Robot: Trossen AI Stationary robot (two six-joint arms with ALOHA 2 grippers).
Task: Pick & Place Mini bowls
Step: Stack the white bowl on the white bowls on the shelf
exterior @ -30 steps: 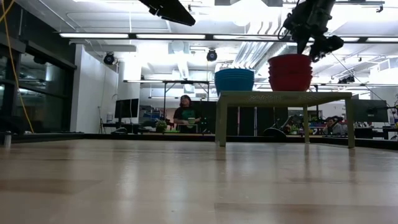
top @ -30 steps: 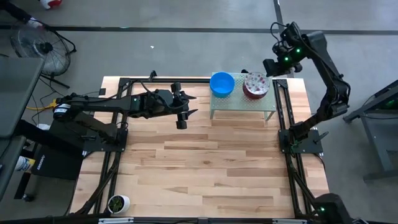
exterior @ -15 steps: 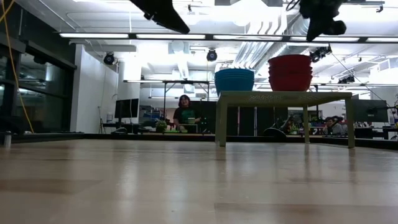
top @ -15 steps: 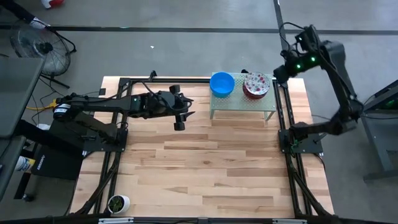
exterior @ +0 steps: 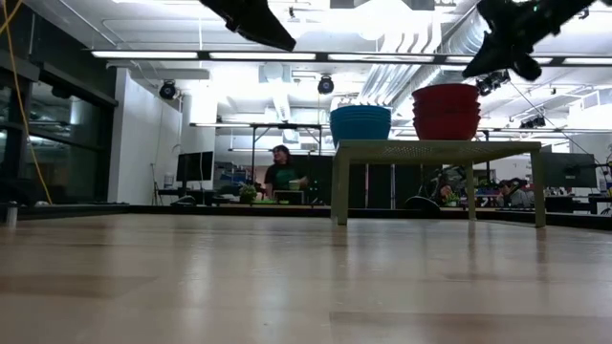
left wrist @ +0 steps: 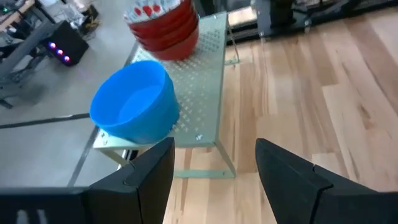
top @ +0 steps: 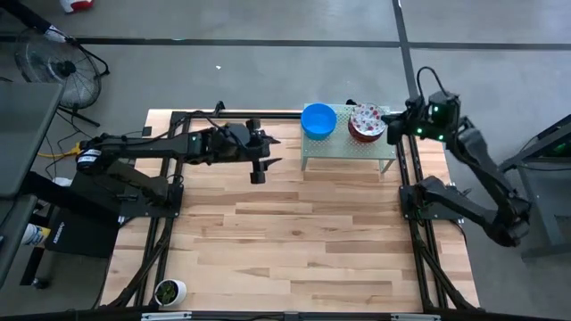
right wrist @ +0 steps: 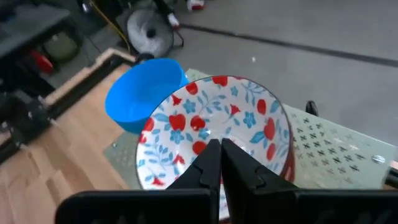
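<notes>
We see a small pale green stand (top: 350,152) at the far edge of the wooden table (top: 294,232), carrying two stacks of mini bowls side by side – blue stack (top: 318,120) toward the left arm, floral stack (top: 367,122) toward the right, red outside. Both stacks sit upright, mouths up, stacking axis vertical; round, so no long axis.

Left gripper (top: 259,168) hovers above bare table beside the stand, fingers (left wrist: 146,180) spread, nothing between them. Right gripper (top: 399,125) hangs just beside the floral stack, fingers (right wrist: 210,165) pressed together, empty.

A small white cup with a plant (top: 168,291) sits at the near left corner, well apart. A floor fan (top: 49,67) stands off the table; a person (exterior: 280,172) shows in the room behind.
</notes>
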